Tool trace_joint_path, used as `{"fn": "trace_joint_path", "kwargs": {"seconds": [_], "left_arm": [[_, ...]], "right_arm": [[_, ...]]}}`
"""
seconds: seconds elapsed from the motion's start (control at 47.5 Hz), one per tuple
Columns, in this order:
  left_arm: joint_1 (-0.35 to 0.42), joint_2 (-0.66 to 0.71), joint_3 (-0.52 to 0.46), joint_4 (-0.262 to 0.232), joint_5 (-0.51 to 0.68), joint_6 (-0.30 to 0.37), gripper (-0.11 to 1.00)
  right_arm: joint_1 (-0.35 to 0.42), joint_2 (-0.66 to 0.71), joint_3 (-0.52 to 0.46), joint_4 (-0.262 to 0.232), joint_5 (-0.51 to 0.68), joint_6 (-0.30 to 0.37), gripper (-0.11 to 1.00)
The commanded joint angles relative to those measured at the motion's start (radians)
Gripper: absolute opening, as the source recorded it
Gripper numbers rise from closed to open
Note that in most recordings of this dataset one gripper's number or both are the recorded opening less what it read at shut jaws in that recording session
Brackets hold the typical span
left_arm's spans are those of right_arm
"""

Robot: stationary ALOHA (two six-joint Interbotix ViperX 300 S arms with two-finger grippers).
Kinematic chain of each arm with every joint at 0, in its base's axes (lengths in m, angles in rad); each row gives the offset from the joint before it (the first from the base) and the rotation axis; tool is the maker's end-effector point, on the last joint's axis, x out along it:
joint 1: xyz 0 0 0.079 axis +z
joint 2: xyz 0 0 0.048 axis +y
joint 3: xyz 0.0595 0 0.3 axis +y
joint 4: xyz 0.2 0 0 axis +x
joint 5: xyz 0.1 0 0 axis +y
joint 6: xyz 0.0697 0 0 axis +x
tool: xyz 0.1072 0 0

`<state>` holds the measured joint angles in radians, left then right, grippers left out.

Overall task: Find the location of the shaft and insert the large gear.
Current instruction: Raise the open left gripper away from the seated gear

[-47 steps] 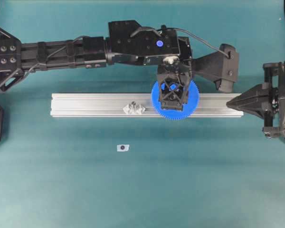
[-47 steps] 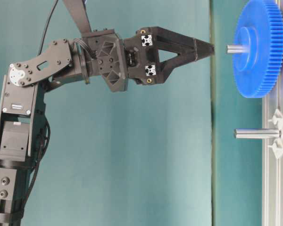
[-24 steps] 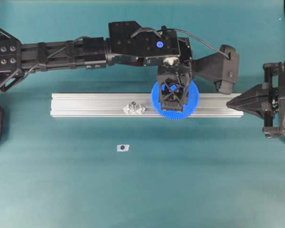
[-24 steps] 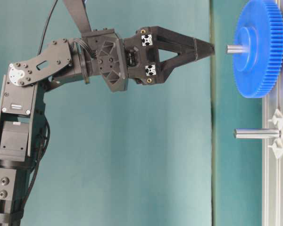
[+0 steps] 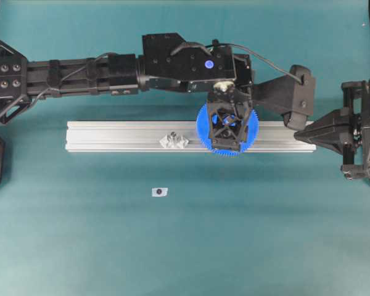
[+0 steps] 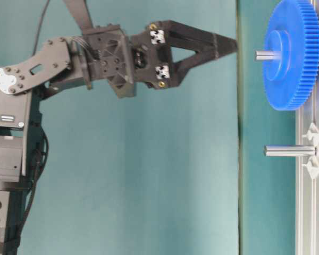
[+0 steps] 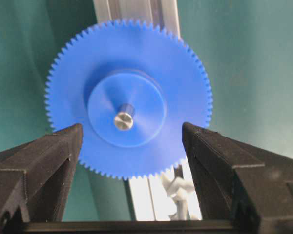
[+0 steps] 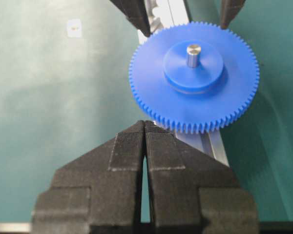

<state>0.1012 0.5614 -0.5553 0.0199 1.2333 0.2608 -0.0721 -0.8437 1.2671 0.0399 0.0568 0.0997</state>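
The large gear (image 5: 228, 128) is seated on the shaft (image 7: 123, 118), near the rail's (image 5: 123, 135) right end. The left gripper (image 7: 132, 141), spread wide, is held directly above along the shaft's axis, touching nothing. The right gripper (image 8: 145, 146) is pressed together beside that end.

Bench (image 5: 80, 246) covered in plain teal mat, matte, lightly mottled. Even, soft light; faint shadows. Small white speck (image 5: 362, 24) near far right corner. No wall, floor or window discernible.
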Motion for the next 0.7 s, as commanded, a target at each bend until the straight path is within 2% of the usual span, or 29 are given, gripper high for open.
{"fn": "trace_joint_path", "kwargs": {"seconds": [0.0,0.674], "left_arm": [[-0.003,-0.038,-0.032,0.003,0.0,-0.002,0.78],[-0.006,-0.034,-0.055,0.002,0.021,-0.005,0.78]], "right_arm": [[-0.002,0.005,-0.011,0.0,-0.005,0.011,-0.01],[-0.002,0.005,-0.008,0.002,-0.005,0.011,-0.01]]}}
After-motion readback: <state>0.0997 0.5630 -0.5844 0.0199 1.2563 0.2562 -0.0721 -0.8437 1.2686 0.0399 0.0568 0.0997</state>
